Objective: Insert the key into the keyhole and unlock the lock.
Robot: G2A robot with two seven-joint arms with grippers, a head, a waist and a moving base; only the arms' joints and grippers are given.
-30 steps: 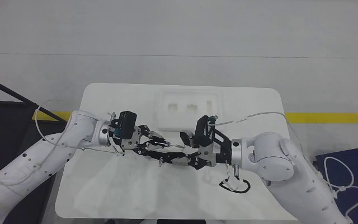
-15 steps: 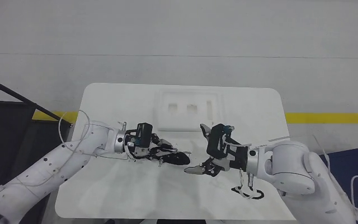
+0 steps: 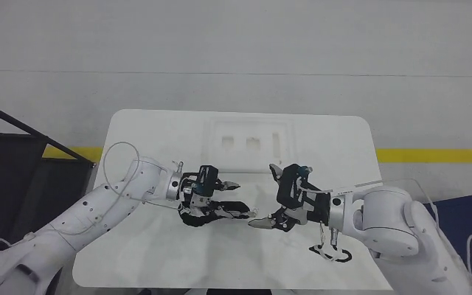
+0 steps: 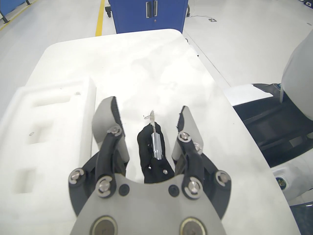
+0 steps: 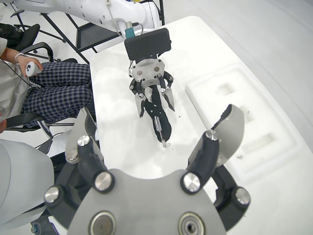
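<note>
A black lock [image 4: 151, 147] [image 5: 159, 116] with a silver cylinder is in the air above the white table [image 3: 147, 251]. A small silver key [image 4: 152, 117] [image 5: 165, 144] sticks out of the cylinder's end. My left gripper [image 3: 234, 199] [image 4: 149, 106] is open, one finger on each side of the lock, and neither pad touches it. My right gripper [image 3: 267, 196] [image 5: 158, 111] is open too and holds nothing. It faces the key end of the lock from a short way off.
A white foam tray [image 3: 251, 140] [image 4: 49, 99] [image 5: 244, 128] with several recesses lies just behind the lock. A black cable loop [image 3: 328, 254] hangs under the right arm near the table's front edge.
The two grippers were joined at the lock and key, then parted. The right gripper backed away. The left gripper shifted right with the lock, and its fingers have opened off it.
</note>
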